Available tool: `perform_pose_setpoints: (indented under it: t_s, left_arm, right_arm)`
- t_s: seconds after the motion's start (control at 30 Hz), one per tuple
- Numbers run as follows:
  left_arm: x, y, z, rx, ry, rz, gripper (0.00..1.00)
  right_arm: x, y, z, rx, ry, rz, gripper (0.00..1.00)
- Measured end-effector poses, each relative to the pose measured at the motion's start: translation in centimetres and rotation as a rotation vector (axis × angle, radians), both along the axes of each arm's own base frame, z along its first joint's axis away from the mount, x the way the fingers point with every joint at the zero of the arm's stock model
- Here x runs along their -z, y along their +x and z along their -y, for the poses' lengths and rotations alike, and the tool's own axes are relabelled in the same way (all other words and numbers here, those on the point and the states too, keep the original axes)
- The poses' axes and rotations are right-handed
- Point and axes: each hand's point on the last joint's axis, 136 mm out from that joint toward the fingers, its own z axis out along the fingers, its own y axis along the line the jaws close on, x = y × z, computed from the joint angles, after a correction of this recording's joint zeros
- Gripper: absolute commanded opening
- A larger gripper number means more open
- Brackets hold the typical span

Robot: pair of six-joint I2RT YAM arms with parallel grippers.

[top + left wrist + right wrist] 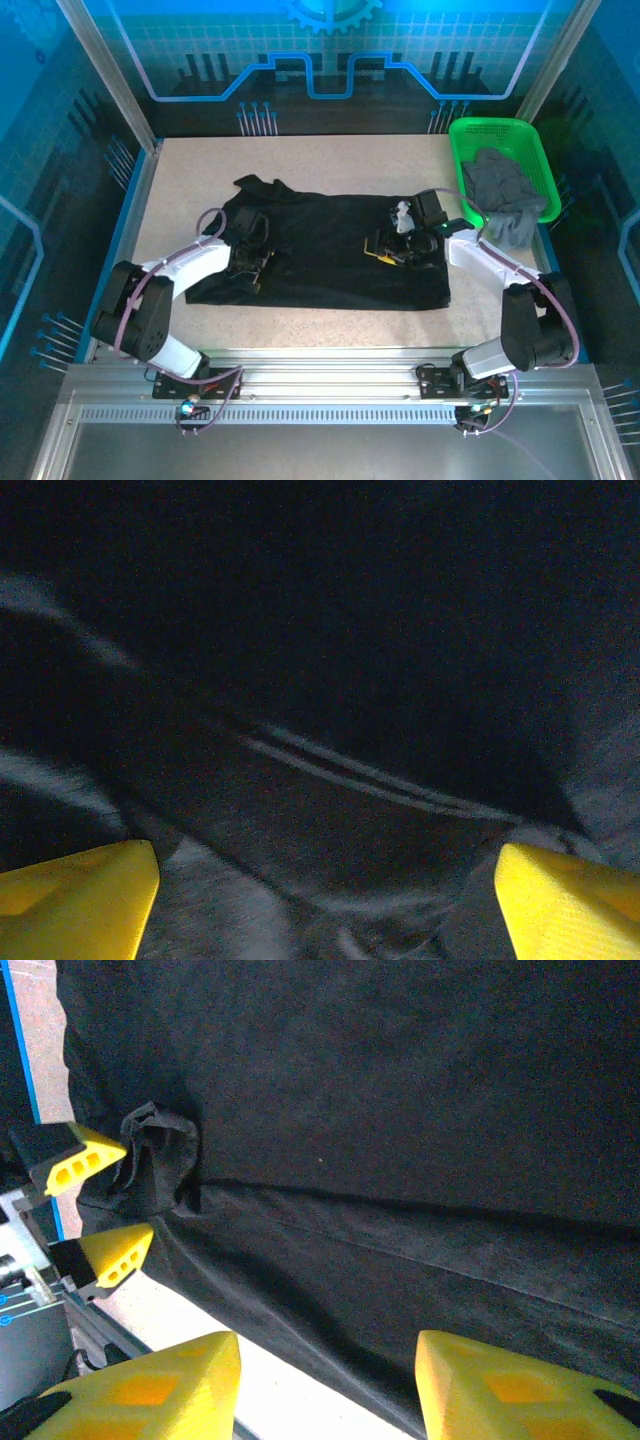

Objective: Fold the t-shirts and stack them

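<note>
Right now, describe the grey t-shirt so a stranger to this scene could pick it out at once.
Look to the far right corner of the table, where a green mesh basket stands. The grey t-shirt lies crumpled inside it, spilling over the near rim. Unlike the black t-shirt spread flat mid-table, it is grey and bunched.

Surface notes: cloth under both grippers.
Black t-shirt: matt soft knit, creased beneath the left gripper, stitched hem seam beneath the right gripper. Fingers: smooth yellow plastic, slight sheen. Table: speckled beige, matt. Basket beyond the right gripper: glossy green plastic mesh, with a grey t-shirt of matt cloth.
</note>
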Motion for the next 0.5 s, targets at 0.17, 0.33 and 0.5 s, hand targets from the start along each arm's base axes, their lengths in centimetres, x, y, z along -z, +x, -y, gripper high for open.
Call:
perform_pose_setpoints:
  t_s: [0.17,0.33,0.5]
  left_arm:
    - [-0.5,1.9,0.4,-0.041,-0.032,0.054,0.87]
    - [-0.6,2.7,-0.1,-0.066,-0.036,0.071,0.86]
    - [0.0,3.5,-1.6,-0.101,-0.016,0.059,0.85]
  right_arm:
    - [-0.1,-0.1,-0.3,-0.01,0.003,0.003,0.51]
    - [-0.2,-0.2,-0.3,-0.011,0.004,0.007,0.51]
    - [-0.2,-0.5,-0.2,-0.011,0.005,0.009,0.51]
